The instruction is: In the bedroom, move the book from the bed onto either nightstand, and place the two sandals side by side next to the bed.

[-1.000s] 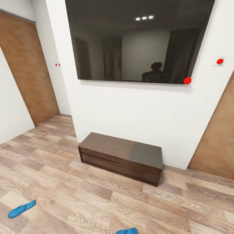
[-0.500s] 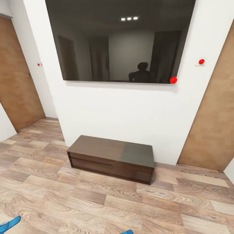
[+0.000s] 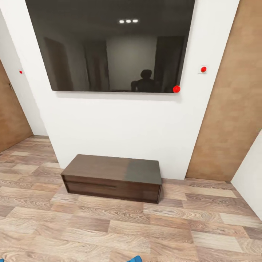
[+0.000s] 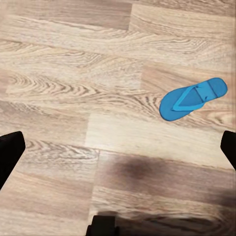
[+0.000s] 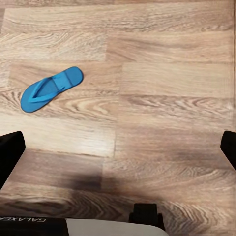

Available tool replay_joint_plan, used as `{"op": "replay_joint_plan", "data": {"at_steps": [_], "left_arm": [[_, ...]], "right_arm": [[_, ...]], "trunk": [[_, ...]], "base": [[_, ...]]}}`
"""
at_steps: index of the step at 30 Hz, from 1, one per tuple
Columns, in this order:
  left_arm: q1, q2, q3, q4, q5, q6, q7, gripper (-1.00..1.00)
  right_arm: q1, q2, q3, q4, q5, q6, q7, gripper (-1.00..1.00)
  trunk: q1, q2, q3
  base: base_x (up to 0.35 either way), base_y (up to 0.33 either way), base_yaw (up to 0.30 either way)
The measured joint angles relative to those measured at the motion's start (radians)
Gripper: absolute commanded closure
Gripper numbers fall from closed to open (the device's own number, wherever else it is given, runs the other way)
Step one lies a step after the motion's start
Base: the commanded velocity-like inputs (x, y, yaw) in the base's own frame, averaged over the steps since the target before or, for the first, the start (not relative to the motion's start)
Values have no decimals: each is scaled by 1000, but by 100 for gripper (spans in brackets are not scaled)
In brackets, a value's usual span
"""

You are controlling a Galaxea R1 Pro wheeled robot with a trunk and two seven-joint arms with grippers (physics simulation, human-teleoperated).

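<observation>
Facing a white wall [image 3: 120,127], the head view takes in a dark screen [image 3: 109,45] above a long low dark brown cabinet [image 3: 112,177] on the wood-plank floor [image 3: 109,233], with a sliver of blue sandal [image 3: 135,259] at the bottom edge. Each wrist view shows a blue sandal lying flat on the planks, one under the left gripper [image 4: 118,150] at [image 4: 192,98], one under the right gripper [image 5: 118,150] at [image 5: 50,89]. Both grippers' fingertips sit wide apart, holding nothing.

White wall [image 3: 120,123], dark screen [image 3: 109,43] — low brown cabinet [image 3: 112,177], plank floor [image 3: 109,229]

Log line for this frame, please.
phase: in transit | head: cabinet under wall screen | left gripper: open, empty, over floor near sandal | right gripper: open, empty, sandal on floor
</observation>
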Motion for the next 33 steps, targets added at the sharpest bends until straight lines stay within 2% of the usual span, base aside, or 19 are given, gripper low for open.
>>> {"op": "replay_joint_plan", "data": {"at_steps": [33], "left_arm": [[0,0,0,0,0,0,0,-100]], "right_arm": [[0,0,0,0,0,0,0,-100]], "trunk": [[0,0,0]], "base": [[0,0,-247]]}}
